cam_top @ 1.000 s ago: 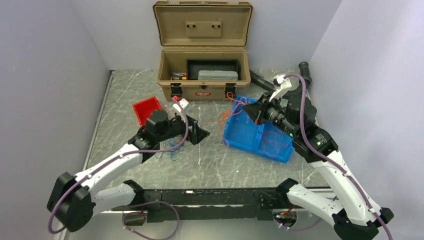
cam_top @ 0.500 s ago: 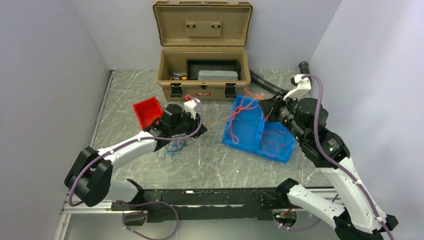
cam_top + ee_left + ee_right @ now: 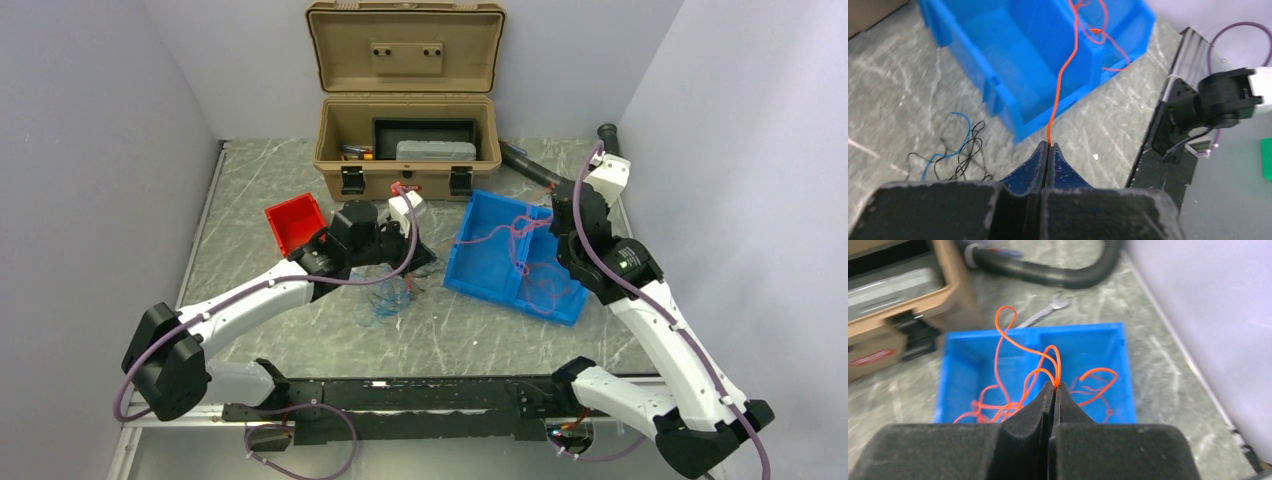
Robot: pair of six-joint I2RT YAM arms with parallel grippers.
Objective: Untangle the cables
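glossy plastic blue bin (image 3: 1013, 60), marbled stone-look table (image 3: 450, 325).

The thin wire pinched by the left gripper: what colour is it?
The wire is orange-red, clearest in the left wrist view.

Top view taken high behind near edge, faced toward far edge, whole counter (image 3: 255, 175) covered. Wrist views taken close: left faced toward right edge, right toward far edge. Blue bin (image 3: 488, 268), orange cables (image 3: 1052, 125) shared by all.
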